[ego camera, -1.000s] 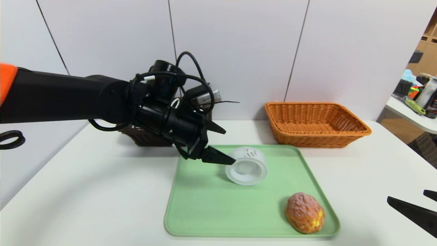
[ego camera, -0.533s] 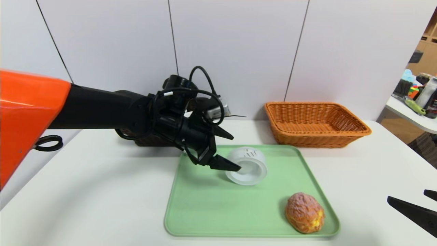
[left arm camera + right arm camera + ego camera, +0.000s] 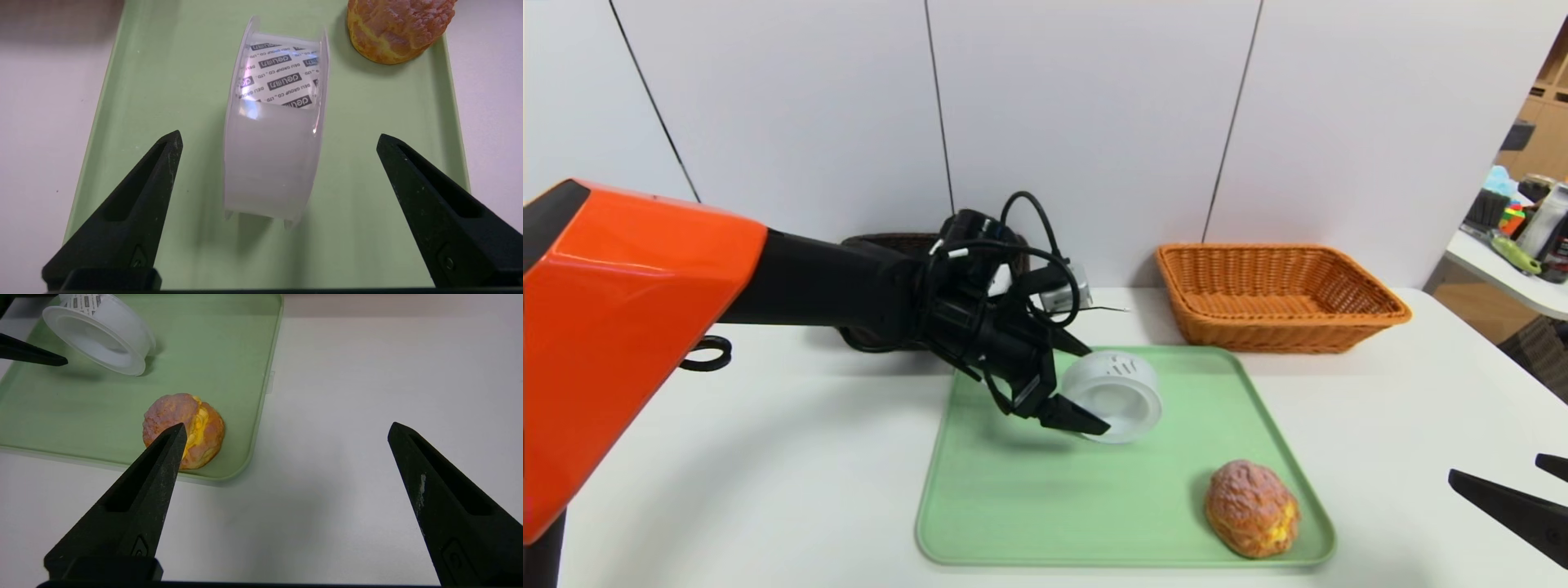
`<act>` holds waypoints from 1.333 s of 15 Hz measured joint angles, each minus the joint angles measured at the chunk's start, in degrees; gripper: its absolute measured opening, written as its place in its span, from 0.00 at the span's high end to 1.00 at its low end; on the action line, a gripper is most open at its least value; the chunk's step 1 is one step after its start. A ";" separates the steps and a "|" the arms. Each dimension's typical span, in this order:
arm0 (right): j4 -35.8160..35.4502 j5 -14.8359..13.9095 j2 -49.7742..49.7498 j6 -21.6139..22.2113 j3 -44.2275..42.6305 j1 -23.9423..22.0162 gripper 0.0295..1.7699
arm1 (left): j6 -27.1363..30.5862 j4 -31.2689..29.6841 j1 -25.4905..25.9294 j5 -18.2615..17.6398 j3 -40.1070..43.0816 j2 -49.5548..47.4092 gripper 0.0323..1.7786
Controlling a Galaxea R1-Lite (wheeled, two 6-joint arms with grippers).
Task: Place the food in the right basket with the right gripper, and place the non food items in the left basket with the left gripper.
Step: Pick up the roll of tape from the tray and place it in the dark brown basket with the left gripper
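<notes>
Left gripper (image 3: 280, 136) spread wide, over the tray near centre of the head view; nothing held. Tape roll (image 3: 273, 134) sits between its fingers on the left wrist view, gaps showing both sides. Roll is on its rim on the green tray (image 3: 1045, 523), toward the tray's upper middle in the head view.

Bread bun (image 3: 1252, 508) on the same tray, lower right corner, well apart from the roll. Nothing between roll and bun but bare tray.

Right gripper (image 3: 288, 424) also spread, empty, at the lower right edge of the head view, over the white table (image 3: 1405, 425).

Orange wicker basket (image 3: 1282, 298) upper right of the head view, just beyond the tray. Dark basket (image 3: 894, 242) upper left of centre, mostly blocked by the left arm (image 3: 825, 282); contents look unclear from here, can't tell. Side table (image 3: 1511, 278) with bottles and a green-handled tool (image 3: 1515, 254) at far right.
</notes>
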 joint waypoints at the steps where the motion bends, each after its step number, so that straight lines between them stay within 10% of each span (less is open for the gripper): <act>1: -0.04 0.00 0.00 -0.02 0.17 0.00 0.04 | -0.02 -0.98 -0.22 -0.04 -0.02 0.50 0.05; 10: -0.09 -0.09 -0.04 -0.02 0.85 0.00 0.04 | -0.27 -4.52 -2.06 -0.12 -0.38 3.78 0.05; 18: -0.09 -0.09 -0.04 -0.04 0.76 0.00 0.04 | -0.13 -4.61 -2.01 -0.10 -0.40 3.94 0.69; 20: -0.09 -0.09 -0.04 -0.04 0.76 0.00 0.04 | -0.16 -4.58 -2.06 -0.10 -0.40 3.91 0.68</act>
